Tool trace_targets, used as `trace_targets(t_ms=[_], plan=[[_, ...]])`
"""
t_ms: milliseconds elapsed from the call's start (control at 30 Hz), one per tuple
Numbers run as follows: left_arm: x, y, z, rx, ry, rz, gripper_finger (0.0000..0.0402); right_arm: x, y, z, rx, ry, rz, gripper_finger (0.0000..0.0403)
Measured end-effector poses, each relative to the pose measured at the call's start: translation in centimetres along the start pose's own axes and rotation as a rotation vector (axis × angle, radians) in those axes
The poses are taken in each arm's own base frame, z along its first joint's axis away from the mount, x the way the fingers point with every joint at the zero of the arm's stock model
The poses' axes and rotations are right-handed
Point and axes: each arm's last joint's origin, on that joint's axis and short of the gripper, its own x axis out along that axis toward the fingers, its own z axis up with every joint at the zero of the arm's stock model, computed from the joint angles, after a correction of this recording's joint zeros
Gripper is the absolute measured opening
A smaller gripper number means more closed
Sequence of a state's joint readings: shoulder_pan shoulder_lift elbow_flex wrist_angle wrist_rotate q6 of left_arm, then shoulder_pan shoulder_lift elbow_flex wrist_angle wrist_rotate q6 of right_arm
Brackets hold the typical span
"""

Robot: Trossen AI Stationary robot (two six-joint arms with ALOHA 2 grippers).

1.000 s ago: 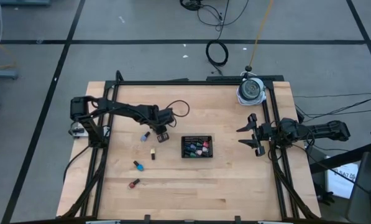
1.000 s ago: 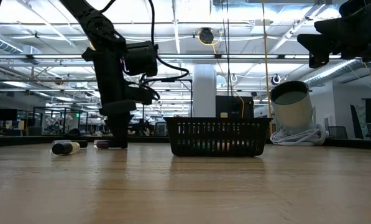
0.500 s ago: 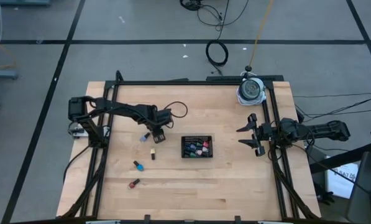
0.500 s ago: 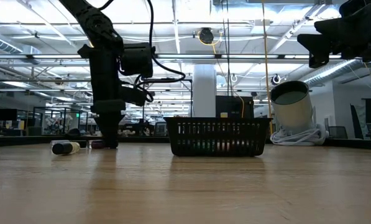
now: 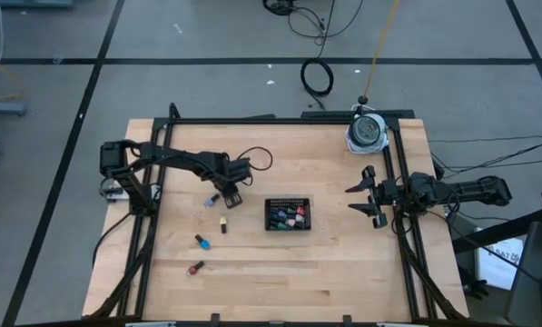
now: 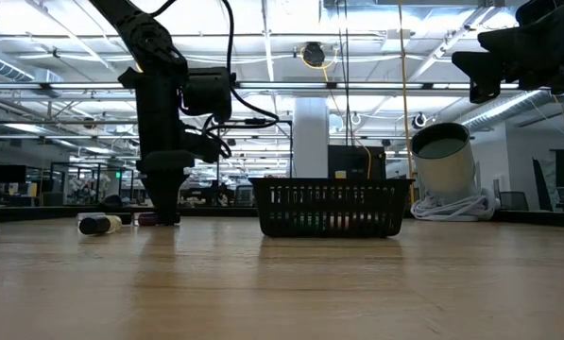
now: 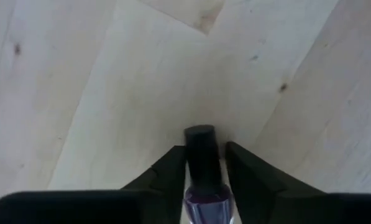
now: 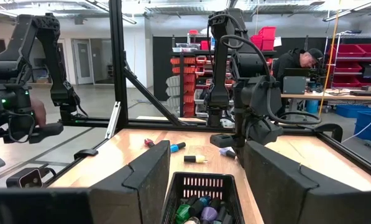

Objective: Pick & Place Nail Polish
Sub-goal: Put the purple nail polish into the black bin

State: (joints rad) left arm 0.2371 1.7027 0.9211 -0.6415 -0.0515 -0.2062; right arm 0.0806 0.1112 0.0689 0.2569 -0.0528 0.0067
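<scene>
A purple nail polish bottle [image 5: 212,198] with a black cap [image 7: 201,152] lies on its side on the wooden table. My left gripper [image 5: 225,196] is down at the table top, closing on the bottle; it also shows in the low view [image 6: 163,217]. A yellow bottle [image 5: 223,223], a blue bottle [image 5: 201,241] and a red bottle [image 5: 196,268] lie loose nearer the front. Several more bottles lie in the black mesh tray [image 5: 286,202]. My right gripper [image 5: 372,195] is open and empty, raised at the table's right edge. My left gripper is closing on the purple bottle's black cap with its two fingers [image 7: 169,174], which come from above and point down at the table. The end of the black cap sticks out past the fingertips. The bottle lies on its side on the table.
A white round canister [image 5: 366,132] stands at the far right corner beside a black frame rail [image 5: 393,173]. A dark cable [image 5: 263,159] loops behind the left arm. Bare wood lies in front of the tray. A person [image 8: 300,62] sits in the room beyond.
My left gripper has moved a short way toward the table's left edge, over to the purple bottle, staying down at the table top, then held still. The right arm has kept still.
</scene>
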Motion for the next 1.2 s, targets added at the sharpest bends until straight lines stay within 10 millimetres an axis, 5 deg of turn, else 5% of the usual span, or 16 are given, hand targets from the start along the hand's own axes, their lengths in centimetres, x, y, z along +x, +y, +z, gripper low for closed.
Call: trace_targets(t_ms=[200,600,967,1200], plan=[[0.0,0.1,0.1,-0.003,-0.009,0.005,0.0036,0.0,0.0,0.0,0.000,0.000,0.000,0.0193],[-0.6,0.0,1.4,0.060,-0.165,0.028,0.0035,0.0,0.0,0.0,0.000,0.000,0.000,0.0194],[-6.8,-0.3,2.8,0.122,-0.567,-0.034,0.0035,0.0,0.0,0.0,0.000,0.000,0.000,0.0194],[-9.2,-1.4,3.8,0.261,-0.788,-0.258,0.0035,0.0,0.0,0.0,0.000,0.000,0.000,0.0192]])
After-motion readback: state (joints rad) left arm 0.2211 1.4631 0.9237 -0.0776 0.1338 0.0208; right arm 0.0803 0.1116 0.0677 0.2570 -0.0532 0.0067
